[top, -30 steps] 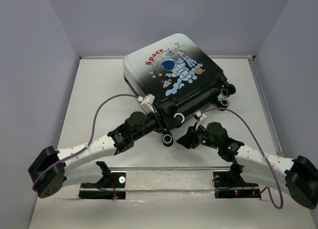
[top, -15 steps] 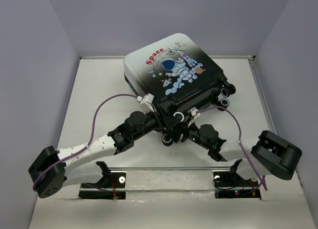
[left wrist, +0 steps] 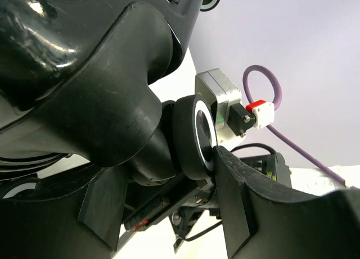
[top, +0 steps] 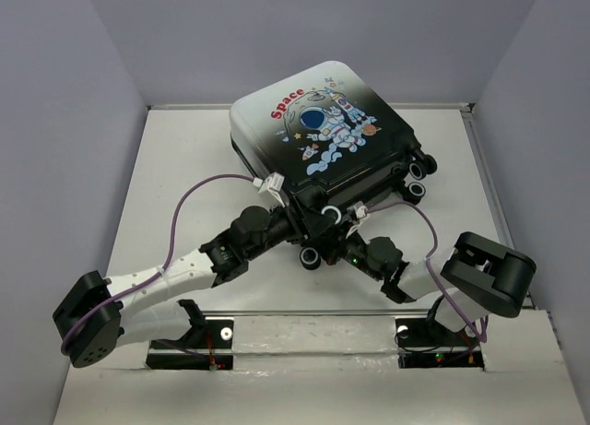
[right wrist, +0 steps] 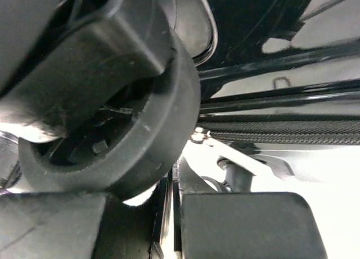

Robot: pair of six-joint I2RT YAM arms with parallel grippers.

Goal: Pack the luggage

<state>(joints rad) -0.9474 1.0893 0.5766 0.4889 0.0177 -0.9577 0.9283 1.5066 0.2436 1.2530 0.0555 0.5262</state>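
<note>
Black fingers of the left gripper sit on either side of a small black wheel with a white ring. The jaws stand partly spread and are closed around that wheel, with one finger touching its tread. Just behind the wheel in the left wrist view is a grey camera block with a red-and-white plug, and a purple cable loops off it.

The right gripper has its jaws drawn together, with only a thin seam between the two dark pads. Whether anything is pinched there cannot be told. A second black caster wheel fills the view right above the pads.

Both wheels belong to the near corner of the hard-shell suitcase, black fading to white. It lies shut at the far middle of the white table. Its printed side faces up, showing a cartoon astronaut and the red word "Space". It is turned at a diagonal, with that corner pointing towards the arms' bases. Two more wheels stick out along its right edge.
</note>
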